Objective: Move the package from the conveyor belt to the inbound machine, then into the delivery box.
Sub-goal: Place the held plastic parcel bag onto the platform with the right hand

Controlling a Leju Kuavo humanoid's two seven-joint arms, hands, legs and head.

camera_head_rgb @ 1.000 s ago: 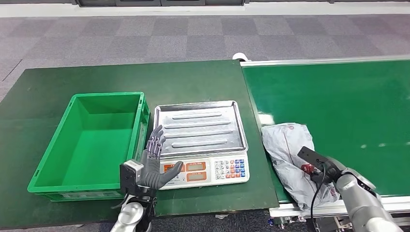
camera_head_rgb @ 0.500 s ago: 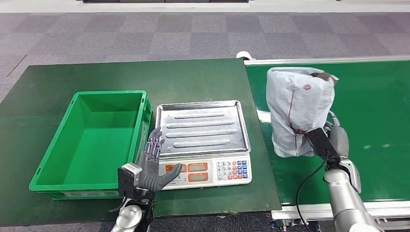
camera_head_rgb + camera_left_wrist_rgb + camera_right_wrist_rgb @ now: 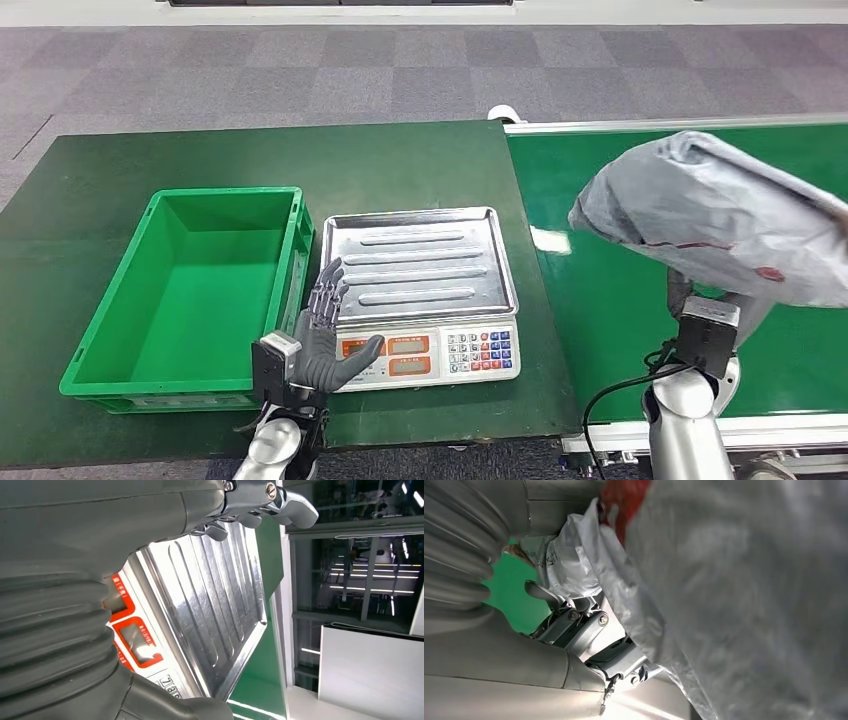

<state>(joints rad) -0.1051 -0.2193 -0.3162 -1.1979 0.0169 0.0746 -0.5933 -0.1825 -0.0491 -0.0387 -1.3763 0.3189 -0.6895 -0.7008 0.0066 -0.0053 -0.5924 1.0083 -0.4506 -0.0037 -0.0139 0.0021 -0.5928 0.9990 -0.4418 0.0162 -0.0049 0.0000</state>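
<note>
1 package (image 3: 715,225) held aloft by right hand (image 3: 589,630) above conveyor belt (image 3: 620,310); left hand (image 3: 322,340) spread, empty.

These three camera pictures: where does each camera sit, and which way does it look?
Head view: high on the body, looking forward and down at the green crate, scale, conveyor belt; both arms rise from below.
Left wrist view: behind the left hand, facing the scale's steel tray.
Right wrist view: behind the right hand, pressed against the grey package.
Shared: head and left wrist views both show the scale.
</note>
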